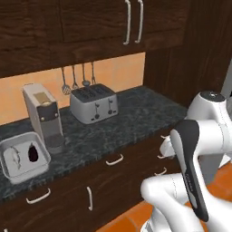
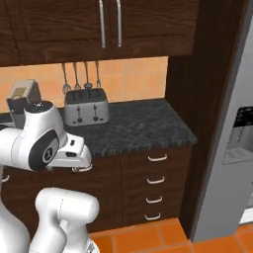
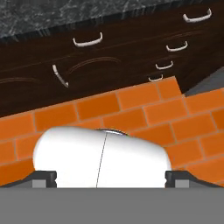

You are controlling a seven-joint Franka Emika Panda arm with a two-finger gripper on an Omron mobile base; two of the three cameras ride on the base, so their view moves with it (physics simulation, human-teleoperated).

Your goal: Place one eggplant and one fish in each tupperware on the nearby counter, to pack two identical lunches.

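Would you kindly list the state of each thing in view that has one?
Tupperware: lid off, holding one eggplant and one fish.
Eggplant: lying inside the tupperware.
Fish: lying inside, beside the eggplant.
Gripper: open, empty, facing the floor.
Toaster: slots empty.
Upper cabinet doors: closed.
Drawers: closed.

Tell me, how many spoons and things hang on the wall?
4. The thin silver metal utensils hang in a row on the orange wall above the shiny silver four-slot toaster, just under the dark brown wooden cupboards. More could hang out of view.
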